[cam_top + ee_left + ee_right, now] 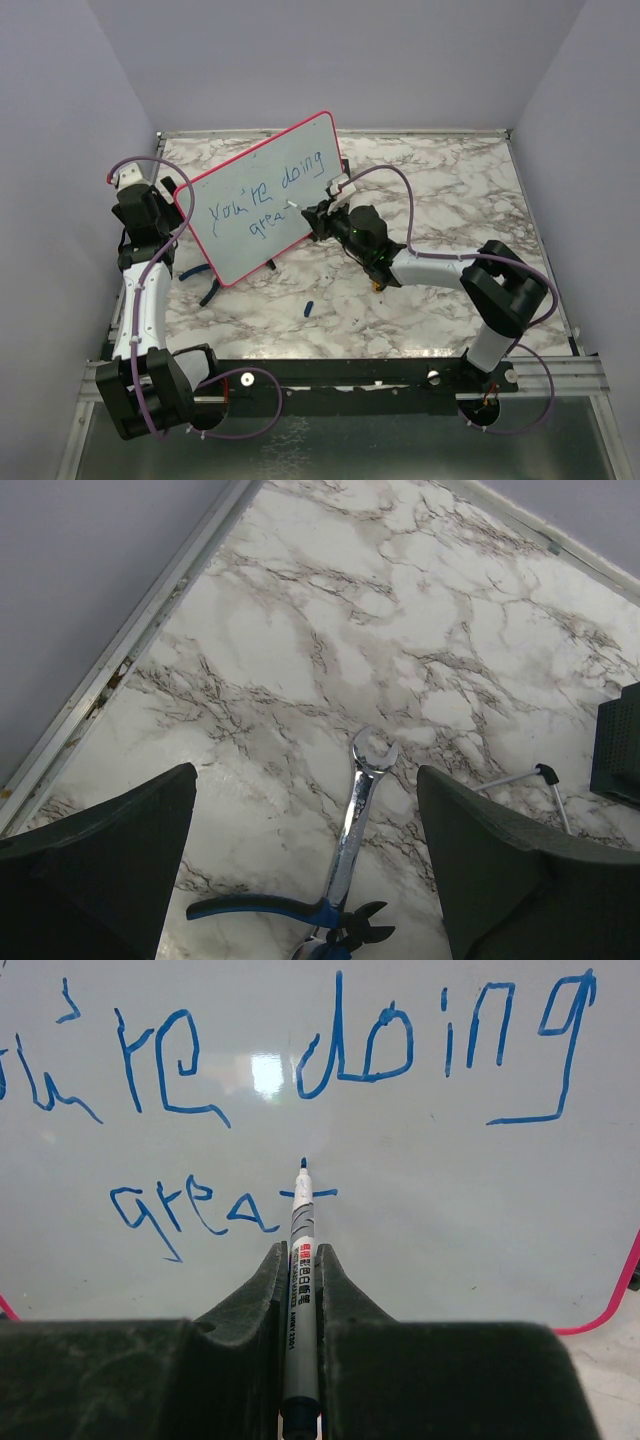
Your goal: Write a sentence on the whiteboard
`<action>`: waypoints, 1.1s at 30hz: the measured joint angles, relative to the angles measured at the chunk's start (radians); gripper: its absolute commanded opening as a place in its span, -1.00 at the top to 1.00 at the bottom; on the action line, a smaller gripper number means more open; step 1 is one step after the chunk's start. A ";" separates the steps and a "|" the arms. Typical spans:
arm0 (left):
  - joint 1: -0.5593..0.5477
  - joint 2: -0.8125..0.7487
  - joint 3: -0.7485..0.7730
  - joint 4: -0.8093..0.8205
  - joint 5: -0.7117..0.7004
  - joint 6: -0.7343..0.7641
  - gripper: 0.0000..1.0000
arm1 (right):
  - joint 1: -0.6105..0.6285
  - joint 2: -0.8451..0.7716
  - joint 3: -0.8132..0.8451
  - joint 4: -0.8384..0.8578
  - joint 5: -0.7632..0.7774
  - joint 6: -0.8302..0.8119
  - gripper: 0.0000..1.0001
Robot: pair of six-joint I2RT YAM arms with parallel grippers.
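The whiteboard (262, 200), with its red-pink frame, stands tilted at the middle left of the table. The sentence (262, 198) is in blue: "you're doing" above, "grea" and a short cross stroke below. It also shows in the right wrist view (340, 1060). My right gripper (316, 216) is shut on a grey-white blue-tipped marker (300, 1260). The marker tip rests at the board just above the cross stroke. My left gripper (165, 225) is by the board's left edge, open and empty in the left wrist view (305, 775), above the marble table.
A steel wrench (358, 815) and blue-handled pliers (300, 912) lie on the table under my left gripper; the pliers also show in the top view (203, 278). A thin board leg (545, 775) is at the right. A small blue cap (308, 306) lies in front of the board.
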 measured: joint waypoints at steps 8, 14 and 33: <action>0.000 0.000 0.000 0.000 0.000 0.000 -0.83 | 0.000 0.002 -0.014 0.002 -0.002 0.019 0.99; 0.000 0.000 0.000 0.000 0.003 0.000 -0.84 | 0.000 0.002 -0.063 -0.009 -0.008 0.045 0.99; 0.000 -0.012 -0.002 -0.002 0.002 0.002 -0.84 | 0.002 -0.045 -0.108 -0.010 0.055 0.053 0.99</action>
